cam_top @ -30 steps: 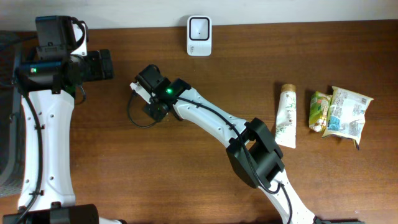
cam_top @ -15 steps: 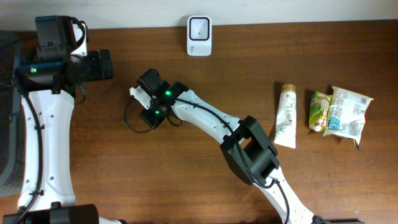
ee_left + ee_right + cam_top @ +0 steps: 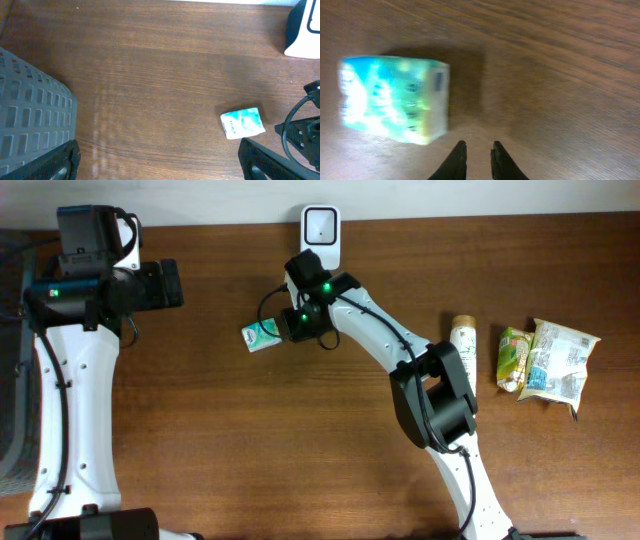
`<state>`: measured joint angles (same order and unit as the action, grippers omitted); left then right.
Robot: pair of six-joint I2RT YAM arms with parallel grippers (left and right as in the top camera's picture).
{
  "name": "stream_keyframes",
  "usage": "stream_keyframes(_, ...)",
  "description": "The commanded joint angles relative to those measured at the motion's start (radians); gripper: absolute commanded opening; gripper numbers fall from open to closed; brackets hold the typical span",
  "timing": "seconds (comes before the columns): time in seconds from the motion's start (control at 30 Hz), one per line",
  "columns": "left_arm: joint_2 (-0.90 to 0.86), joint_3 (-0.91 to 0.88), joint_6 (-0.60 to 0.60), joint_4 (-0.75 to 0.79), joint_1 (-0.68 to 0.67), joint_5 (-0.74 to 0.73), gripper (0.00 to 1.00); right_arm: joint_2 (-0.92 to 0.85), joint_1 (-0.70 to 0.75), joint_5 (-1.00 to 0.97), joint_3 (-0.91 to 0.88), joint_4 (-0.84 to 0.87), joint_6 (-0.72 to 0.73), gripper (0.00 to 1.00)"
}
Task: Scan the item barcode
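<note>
the right arm point(image 3: 380, 355) has swung from farther left up toward the white scanner point(image 3: 320, 224). the left gripper point(image 3: 165, 284) stays wide open and empty. the right gripper point(image 3: 297, 323), shut a moment ago, now has its jaws slightly parted, and the small teal packet point(image 3: 262, 334) lies released on the table point(image 3: 200, 440) just left of it.

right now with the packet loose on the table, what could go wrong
1. The packet lies loose ahead of the right gripper, whose jaws are barely apart: closing in like this could shove it away.
2. It lies apart from the scanner; its barcode side is not discernible, so a scan might miss.
</note>
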<state>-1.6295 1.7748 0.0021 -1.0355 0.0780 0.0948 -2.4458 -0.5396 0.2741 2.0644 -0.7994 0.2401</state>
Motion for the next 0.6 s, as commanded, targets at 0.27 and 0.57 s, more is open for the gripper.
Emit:
stream_keyframes(0.27, 0.016, 0.003, -0.01, 0.002, 0.002, 0.007, 0.99, 0.015, -0.074, -0.066, 0.015, 0.022, 0.518, 0.66)
stream_keyframes(0.57, 0.016, 0.003, -0.01, 0.001, 0.002, 0.007, 0.99, -0.024, -0.134, -0.201, 0.013, 0.108, 0.582, 0.59)
